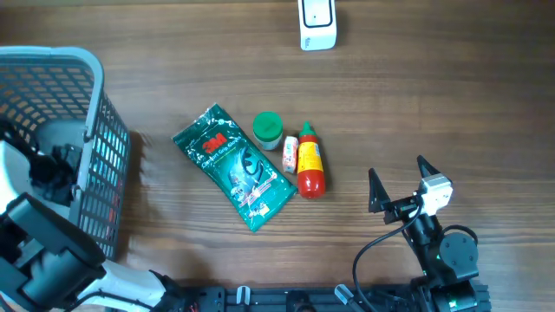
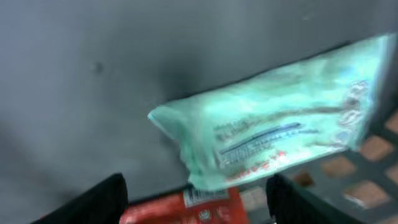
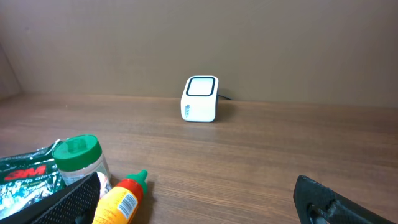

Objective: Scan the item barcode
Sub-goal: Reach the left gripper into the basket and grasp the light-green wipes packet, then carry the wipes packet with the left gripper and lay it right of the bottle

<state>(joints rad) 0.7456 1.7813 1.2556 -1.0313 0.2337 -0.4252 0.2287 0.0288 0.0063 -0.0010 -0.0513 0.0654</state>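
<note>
Peeking through the left wrist cam: my left pincer [image 2: 196, 182] is down inside the grey plastic mesh basket [image 1: 97, 130], fingers spread apart with nothing clamped between them. Right under the gap lies a flat red packet [image 2: 186, 204] with a white label. A pale mint-green plastic packet [image 2: 280, 127] lies partly over it and against the basket's grid wall. The picture's blurry, so I can't tell which of the two I'm lined up on, or whether that white label is the barcode. My guess is the mint-green one, since it lies on top. Either way, the item to scan is in the basket, not picked up yet.

Outside the basket, on the brown wooden table [image 1: 434, 87], four things are bunched together mid-table. They are a dark green foil pouch [image 1: 234, 166], a small clear jar with a green lid [image 1: 267, 128], a small white-and-pink item and a red squeeze bottle with a yellow label [image 1: 310, 160], which lies flat.

My right pincer [image 1: 397, 173] hangs near the front edge, wide open and empty. It points at the small white boxy barcode scanner [image 3: 200, 99], which stands at the far edge with its window facing the arms. I reckon that's so an item can be held up in front of it.
</note>
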